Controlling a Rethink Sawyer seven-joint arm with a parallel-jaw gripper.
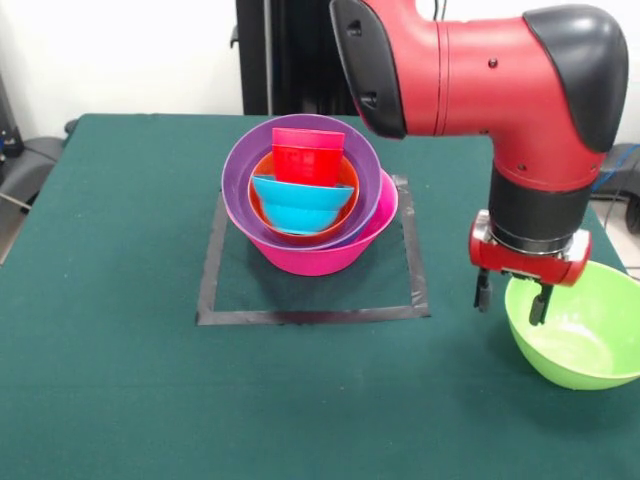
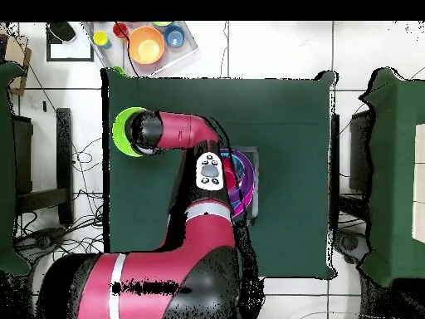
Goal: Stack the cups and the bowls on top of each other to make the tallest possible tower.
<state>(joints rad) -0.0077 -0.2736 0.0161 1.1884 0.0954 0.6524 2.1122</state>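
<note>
A: Bowls first. Where's the green bowl (image 1: 578, 338)?
B: Near the table's (image 1: 120, 390) front edge, off to one side. The gripper (image 1: 512, 300) hangs over its rim, its 2 fingers wide apart, holding nothing.
A: And the tower (image 1: 310, 205)?
B: Farther back, inside the tape square (image 1: 310, 314): pink, purple, orange, blue bowls, red cup on top.

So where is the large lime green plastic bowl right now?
In the front view, the large lime green plastic bowl sits at the table's right edge, outside the taped square, directly under the gripper.
</note>
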